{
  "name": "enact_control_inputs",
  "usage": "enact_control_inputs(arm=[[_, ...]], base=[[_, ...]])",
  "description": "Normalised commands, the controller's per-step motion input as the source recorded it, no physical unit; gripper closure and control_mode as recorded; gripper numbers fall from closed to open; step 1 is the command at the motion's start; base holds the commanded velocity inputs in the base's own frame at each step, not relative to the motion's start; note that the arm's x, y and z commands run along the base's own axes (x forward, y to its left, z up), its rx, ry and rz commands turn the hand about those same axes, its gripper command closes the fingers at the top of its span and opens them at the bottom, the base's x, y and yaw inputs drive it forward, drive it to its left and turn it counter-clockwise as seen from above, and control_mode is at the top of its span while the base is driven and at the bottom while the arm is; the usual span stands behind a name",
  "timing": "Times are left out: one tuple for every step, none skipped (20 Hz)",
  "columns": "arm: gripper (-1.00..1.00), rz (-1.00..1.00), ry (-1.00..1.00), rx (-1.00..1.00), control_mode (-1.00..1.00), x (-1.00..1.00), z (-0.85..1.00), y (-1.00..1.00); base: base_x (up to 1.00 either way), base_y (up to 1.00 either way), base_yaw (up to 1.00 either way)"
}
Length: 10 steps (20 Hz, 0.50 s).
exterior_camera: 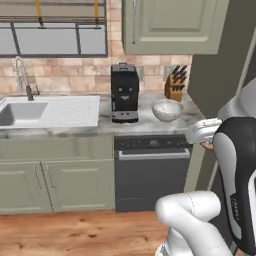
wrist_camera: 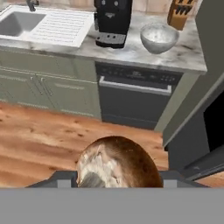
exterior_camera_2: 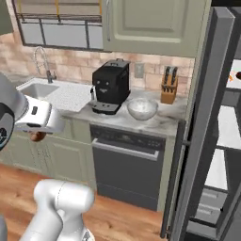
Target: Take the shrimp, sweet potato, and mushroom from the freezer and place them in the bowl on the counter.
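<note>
My gripper [wrist_camera: 116,175] is shut on a round brown lump with a pale mottled patch, which looks like the mushroom [wrist_camera: 117,162]. It hangs under the white hand [exterior_camera: 205,145] [exterior_camera_2: 36,136], in the air in front of the counter [exterior_camera: 145,122] and lower than its top. The whitish-grey bowl [exterior_camera: 167,110] [exterior_camera_2: 141,108] [wrist_camera: 159,37] stands on the counter beside the knife block, well ahead of the hand. The freezer [exterior_camera_2: 207,117] stands open at the right. A small orange piece, perhaps the shrimp [exterior_camera_2: 233,77], lies on an upper white shelf. The sweet potato is out of view.
A black coffee machine [exterior_camera: 124,92] stands left of the bowl and a knife block [exterior_camera: 176,85] behind it. The dishwasher [exterior_camera: 150,170] sits under the counter. The sink [exterior_camera: 22,112] is at the far left. The freezer door's edge [wrist_camera: 192,109] rises to my right over wooden floor.
</note>
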Motion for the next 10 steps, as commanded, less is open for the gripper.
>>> enact_control_inputs(arm=[[1.0,0.0,0.0,0.0,1.0,0.0,0.0,0.0],[1.0,0.0,0.0,0.0,1.0,0.0,0.0,0.0],[1.0,0.0,0.0,0.0,1.0,0.0,0.0,0.0],[1.0,0.0,0.0,0.0,1.0,0.0,0.0,0.0],[1.0,0.0,0.0,0.0,1.0,0.0,0.0,0.0],[1.0,0.0,0.0,0.0,1.0,0.0,0.0,0.0],[1.0,0.0,0.0,0.0,1.0,0.0,0.0,0.0],[1.0,0.0,0.0,0.0,1.0,0.0,0.0,0.0],[1.0,0.0,0.0,0.0,1.0,0.0,0.0,0.0],[1.0,0.0,0.0,0.0,1.0,0.0,0.0,0.0]], base=[[0.94,0.24,-0.57],[1.0,0.12,-0.53],[1.0,0.06,-0.45],[1.0,0.0,-0.32],[1.0,0.0,-0.24],[1.0,0.0,-0.18],[1.0,0.0,-0.16],[1.0,0.0,-0.12],[1.0,-0.02,-0.06],[0.85,-0.03,-0.02]])
